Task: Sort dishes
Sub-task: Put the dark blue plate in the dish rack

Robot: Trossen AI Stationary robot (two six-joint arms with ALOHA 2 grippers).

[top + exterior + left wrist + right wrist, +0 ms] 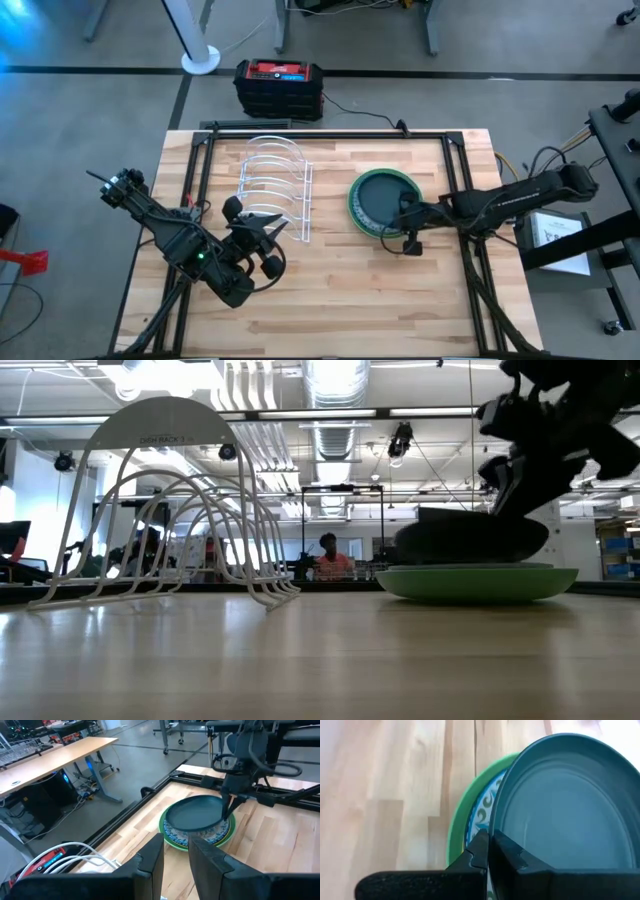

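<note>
Stack of round plates on the right half of the wooden table. Top plate, dark teal (380, 200), plain glossy well with raised rim, sits tilted, its edge nearest the right arm lifted off the stack. Beneath it a white plate with blue-green swirl pattern (484, 809), mostly covered; at the bottom a light green plate (478, 582) lying flat on the table.

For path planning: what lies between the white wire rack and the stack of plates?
Only bare wooden table between white wire rack and stack of plates, in the high view.
</note>
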